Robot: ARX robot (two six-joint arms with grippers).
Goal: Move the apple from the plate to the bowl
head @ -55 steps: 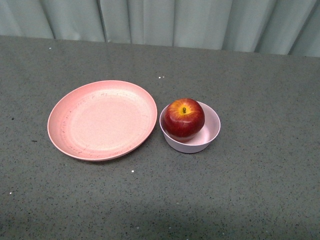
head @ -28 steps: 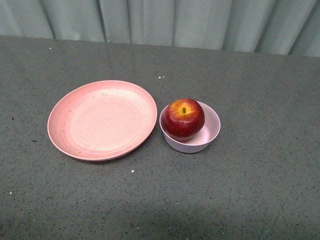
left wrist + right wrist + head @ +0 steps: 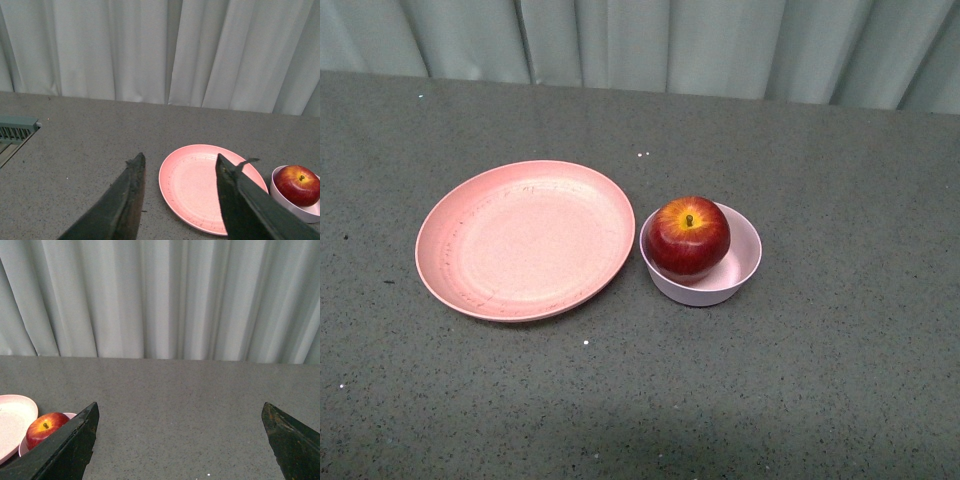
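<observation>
Apple sits in the bowl, plate bare; our left pincer and right pincer gape empty, so we judge only withdrawal remains.

No writing, label or number shows anywhere (all surfaces plain).

One apple, sitting in the one bowl. One plate, just left of that bowl. Two grippers: the left gripper and the right gripper, each with two dark fingers spread apart, both back from the bowl.
</observation>
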